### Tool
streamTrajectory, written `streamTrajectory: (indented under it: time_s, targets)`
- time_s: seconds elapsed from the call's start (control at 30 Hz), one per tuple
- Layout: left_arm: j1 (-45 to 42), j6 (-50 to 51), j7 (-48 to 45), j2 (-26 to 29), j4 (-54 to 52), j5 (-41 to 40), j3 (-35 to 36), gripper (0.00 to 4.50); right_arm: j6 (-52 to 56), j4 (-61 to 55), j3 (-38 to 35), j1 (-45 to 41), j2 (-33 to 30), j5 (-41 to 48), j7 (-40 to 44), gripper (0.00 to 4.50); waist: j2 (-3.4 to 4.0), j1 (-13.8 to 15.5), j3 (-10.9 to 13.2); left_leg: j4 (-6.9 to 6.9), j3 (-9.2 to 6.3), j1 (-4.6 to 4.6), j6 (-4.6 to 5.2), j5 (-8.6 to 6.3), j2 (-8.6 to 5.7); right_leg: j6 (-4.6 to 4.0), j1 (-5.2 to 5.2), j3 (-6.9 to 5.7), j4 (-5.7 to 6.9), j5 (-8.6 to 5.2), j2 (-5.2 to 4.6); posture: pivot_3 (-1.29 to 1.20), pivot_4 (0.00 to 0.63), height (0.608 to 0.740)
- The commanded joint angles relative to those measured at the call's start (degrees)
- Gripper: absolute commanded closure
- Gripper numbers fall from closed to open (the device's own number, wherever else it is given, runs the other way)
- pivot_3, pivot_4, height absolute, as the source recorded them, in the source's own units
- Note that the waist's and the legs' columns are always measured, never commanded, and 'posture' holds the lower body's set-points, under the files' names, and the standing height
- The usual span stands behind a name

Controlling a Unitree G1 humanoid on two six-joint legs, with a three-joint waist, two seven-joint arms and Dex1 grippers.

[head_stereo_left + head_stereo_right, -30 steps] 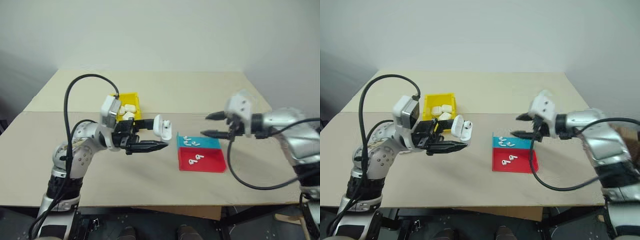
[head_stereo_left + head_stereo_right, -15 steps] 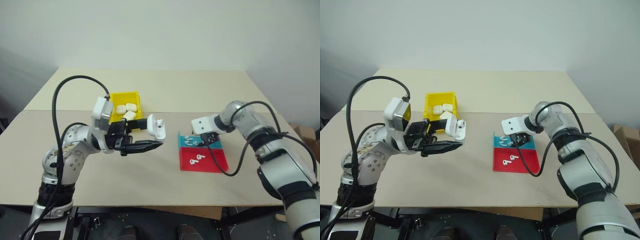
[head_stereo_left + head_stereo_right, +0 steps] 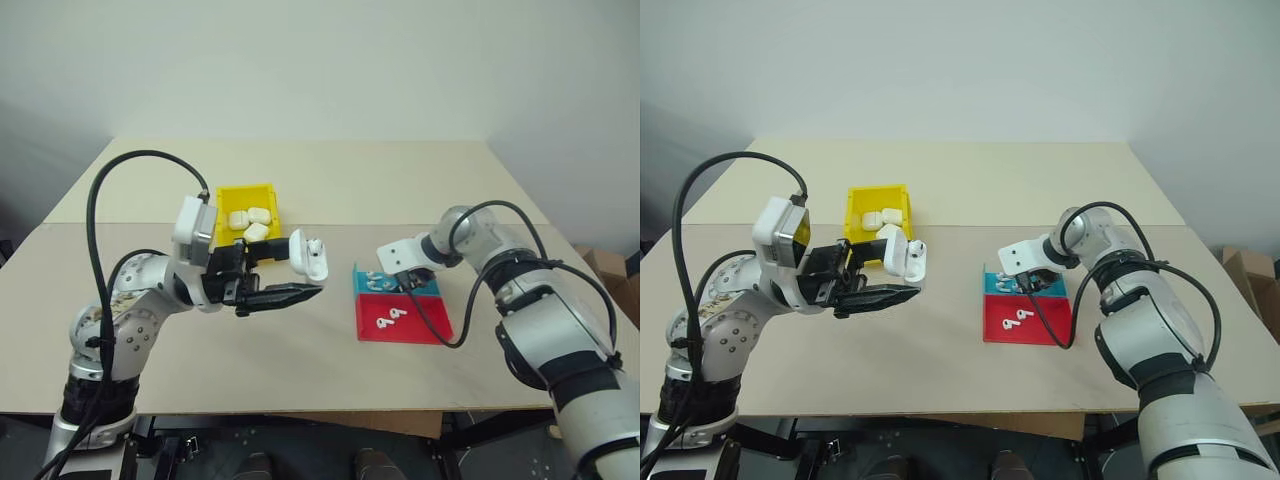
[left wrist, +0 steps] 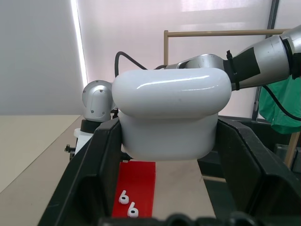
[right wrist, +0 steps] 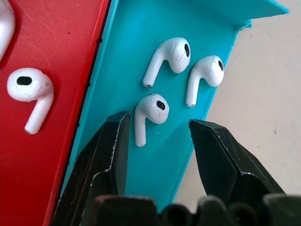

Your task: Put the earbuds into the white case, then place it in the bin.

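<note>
A wide beige worktop [image 3: 300, 360] carries everything. Toward its far left stands the yellow bin [image 3: 228, 196], with a few white cases [image 3: 250, 222] lying inside it. Right of centre sit two flat trays side by side and touching: the blue tray [image 3: 432, 289] farther from the robot, the red tray [image 3: 425, 325] nearer.

The left end effector [image 3: 300, 270] is raised above the worktop, just in front of the bin, pointing toward the trays. Its black fingers [image 4: 99, 160] are clamped on the white case [image 3: 310, 257], which stands with its lid hinged open; the left wrist view shows the case's body pressed between both fingers.

The right end effector [image 5: 157, 139] is lowered over the blue tray, pointing down at it. Its fingers stand apart, one on either side of a single earbud [image 5: 149, 113] lying on the tray; whether they touch it cannot be told. Two more earbuds [image 5: 186, 66] lie just beyond it on the same tray. A pair of earbuds [image 3: 392, 318] lies on the red tray.
</note>
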Motion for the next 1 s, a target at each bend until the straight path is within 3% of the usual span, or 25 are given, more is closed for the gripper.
streamTrajectory:
  time_s: [0.03,0.1,0.2,0.37,1.0]
  targets:
    - [-0.17,-0.68,0.48,0.55,-1.77,-1.15,1.02,1.74,-0.30,1.01,-1.21,-0.25,0.62,-0.74,-0.76,2.05,0.00,-0.23,0.00,0.00,0.00,0.02,0.00,0.00,0.00,0.00,0.02,0.00,0.00,0.00,0.00,0.00,0.150,0.740]
    - [-0.20,-0.71,0.64,0.56,-1.81,-1.13,0.96,1.74,-0.17,1.29,-1.42,-0.24,0.80,-1.04,-0.70,2.05,0.00,-0.52,0.00,0.00,-0.01,0.05,0.00,0.00,0.00,0.00,0.07,-0.01,0.00,0.00,0.00,0.00,0.150,0.740]
    - [-0.24,-0.71,0.65,0.67,-1.78,-1.15,0.98,1.74,-0.35,1.50,-1.43,-0.23,0.79,-1.64,-0.29,2.65,0.00,-0.93,0.00,0.00,-0.01,0.06,0.00,0.00,0.00,0.00,0.08,-0.01,0.00,0.00,0.00,0.00,0.150,0.740]
    - [-0.25,-0.77,0.61,0.80,-1.66,-1.16,1.06,1.74,-0.41,1.60,-2.31,0.02,0.85,-1.34,0.60,4.31,0.00,-0.98,0.00,-0.01,-0.02,0.06,0.00,0.00,0.00,0.00,0.06,0.00,0.01,0.00,0.00,0.00,0.150,0.740]
    - [-0.75,-1.04,-0.58,0.82,-0.89,-0.88,0.66,1.74,-2.38,1.65,-1.74,1.74,-2.17,-4.05,0.12,4.31,0.00,-0.91,0.00,-0.01,-0.02,0.11,0.00,0.00,0.00,0.00,0.14,-0.01,0.00,0.00,0.00,0.00,0.150,0.740]
